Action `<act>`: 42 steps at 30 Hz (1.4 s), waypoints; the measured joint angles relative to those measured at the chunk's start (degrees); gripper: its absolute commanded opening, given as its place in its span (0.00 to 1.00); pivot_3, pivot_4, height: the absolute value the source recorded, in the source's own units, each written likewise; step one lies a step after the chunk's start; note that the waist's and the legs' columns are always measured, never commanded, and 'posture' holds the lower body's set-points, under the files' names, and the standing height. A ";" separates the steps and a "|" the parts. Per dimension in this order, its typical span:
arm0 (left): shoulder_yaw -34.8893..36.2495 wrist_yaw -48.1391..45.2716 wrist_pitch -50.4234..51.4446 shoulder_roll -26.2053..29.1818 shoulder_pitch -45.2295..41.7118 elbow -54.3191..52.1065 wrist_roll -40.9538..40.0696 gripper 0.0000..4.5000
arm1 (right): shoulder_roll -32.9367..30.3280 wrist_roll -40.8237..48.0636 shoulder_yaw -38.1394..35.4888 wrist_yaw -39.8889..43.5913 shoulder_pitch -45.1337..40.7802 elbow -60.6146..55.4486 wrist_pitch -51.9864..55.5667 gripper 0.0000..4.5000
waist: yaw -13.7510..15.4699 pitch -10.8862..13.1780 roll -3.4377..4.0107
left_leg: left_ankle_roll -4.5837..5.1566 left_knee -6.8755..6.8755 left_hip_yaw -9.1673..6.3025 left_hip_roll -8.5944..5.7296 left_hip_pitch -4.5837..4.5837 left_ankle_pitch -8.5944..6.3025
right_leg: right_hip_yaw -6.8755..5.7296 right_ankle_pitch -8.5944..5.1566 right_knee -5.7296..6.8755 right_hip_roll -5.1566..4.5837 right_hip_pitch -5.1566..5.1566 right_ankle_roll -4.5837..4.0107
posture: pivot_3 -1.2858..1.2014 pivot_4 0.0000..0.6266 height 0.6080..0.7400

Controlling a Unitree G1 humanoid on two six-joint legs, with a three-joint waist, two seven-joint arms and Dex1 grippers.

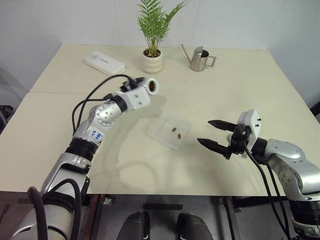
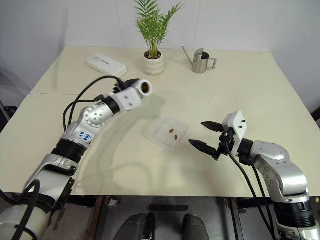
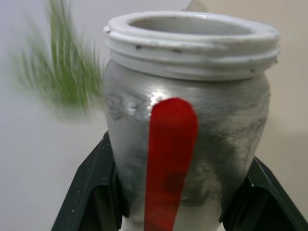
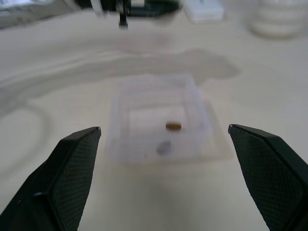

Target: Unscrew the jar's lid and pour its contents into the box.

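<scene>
Holding the jar (image 1: 150, 86) lidless in its left tool (image 3: 168, 192), fingers clamped on the body, the robot keeps it well above the worktop (image 1: 240, 90), mouth facing the camera and near level (prob. so nothing more spills off-target). It hangs up and to the left of the box (image 1: 172, 130), not over it. Two brown beans (image 1: 176, 131) already lie in the box, which sits flat near the worktop's middle; whether any remain in the jar can't be told. Pouring looks largely done, by this reading.

The right tool (image 1: 216, 135) hovers just right of the box, fingers wide apart and gripping nothing, aimed at it, perhaps ready to steady it.

Room to move: bare worktop all round the box, front edge close below both arms. Plant pot (image 1: 152, 62), steel can (image 1: 200, 60) and white case (image 1: 104, 63) stand along the far side, well apart from the box, though the jar is near the pot.
</scene>
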 measured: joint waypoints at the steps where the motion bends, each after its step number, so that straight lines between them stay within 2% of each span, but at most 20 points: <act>1: 3.37 -0.76 4.62 0.00 0.44 -0.45 -3.14 0.44 | 0.02 0.16 -0.03 0.31 -0.02 0.24 -0.30 0.99 | -0.06 -0.01 -0.02 | 0.00 -0.01 -0.02 0.00 0.01 0.00 | -0.01 0.00 0.00 0.00 0.01 0.00 | 0.52 0.24 1.00; 4: 12.33 -0.11 15.09 -0.60 1.36 -1.05 -11.00 0.44 | 0.09 0.08 0.04 0.80 -0.13 1.29 -0.85 0.99 | -0.22 -0.03 -0.04 | 0.00 -0.03 -0.02 -0.01 0.01 0.00 | -0.01 0.00 -0.01 -0.01 0.01 0.01 | 0.52 0.24 1.00; 7: 20.92 7.62 20.29 -0.45 1.84 1.46 -14.48 0.44 | 0.62 -0.16 0.68 1.40 -1.55 1.84 -1.41 0.99 | -0.41 -0.05 -0.08 | 0.00 -0.03 -0.03 -0.01 0.02 0.00 | -0.02 0.01 -0.01 -0.02 0.01 0.02 | 0.52 0.24 1.00; 10: 25.31 11.71 18.90 0.06 5.52 2.72 -15.39 0.44 | 1.44 -0.85 1.09 1.66 -3.12 3.51 -2.38 0.99 | -0.61 -0.11 -0.18 | -0.02 -0.06 0.00 -0.03 0.04 -0.03 | -0.04 0.02 -0.01 -0.04 0.01 0.03 | 0.52 0.24 1.00; 18: 28.11 11.04 9.18 -1.52 12.74 -0.28 -17.68 0.44 | 2.36 -2.24 3.03 2.89 -4.92 5.50 -3.66 0.99 | -0.56 -0.29 -0.48 | -0.13 -0.07 0.01 -0.02 0.06 -0.15 | -0.02 0.03 -0.04 -0.14 0.00 0.01 | 0.52 0.24 1.00; 20: 28.06 10.99 7.01 -1.52 13.92 -0.42 -17.62 0.60 | 2.42 -2.53 3.07 2.99 -5.07 5.77 -3.91 1.00 | -0.66 -0.30 -0.49 | -0.16 -0.08 0.01 -0.01 0.06 -0.18 | -0.01 0.03 -0.05 -0.17 -0.02 0.00 | 0.52 0.24 1.00; 26: 28.47 10.54 6.54 -1.36 15.78 -1.74 -18.58 0.98 | 3.19 -3.44 3.54 3.75 -7.54 8.13 -5.72 1.00 | -0.75 -0.31 -0.50 | -0.21 -0.13 0.03 0.05 0.06 -0.22 | -0.04 0.04 -0.08 -0.16 -0.06 -0.01 | 0.52 0.24 1.00; 31: 27.11 8.19 7.10 0.60 19.93 -5.72 -17.88 0.99 | 3.28 -3.64 3.78 4.65 -7.96 8.14 -5.93 1.00 | -0.79 -0.31 -0.50 | -0.17 -0.14 0.08 0.06 0.06 -0.32 | -0.11 0.04 -0.09 -0.17 -0.09 -0.02 | 0.52 0.24 1.00; 37: 28.99 4.40 11.88 5.61 27.22 -14.19 -19.39 0.99 | 3.45 -0.28 2.27 6.35 -8.81 6.96 -5.64 1.00 | -0.93 -0.31 -0.50 | -0.25 -0.17 0.07 0.11 0.08 -0.41 | -0.08 0.04 -0.15 -0.26 -0.10 -0.02 | 0.52 0.24 1.00; 42: 28.83 -4.47 10.55 12.95 38.19 -20.02 -19.02 0.99 | 0.91 0.23 2.18 7.93 -9.06 4.84 -4.80 1.00 | -1.01 -0.31 -0.50 | -0.62 -0.28 0.11 0.18 0.09 -0.68 | -0.08 0.00 -0.25 -0.28 -0.16 -0.11 | 0.52 0.24 1.00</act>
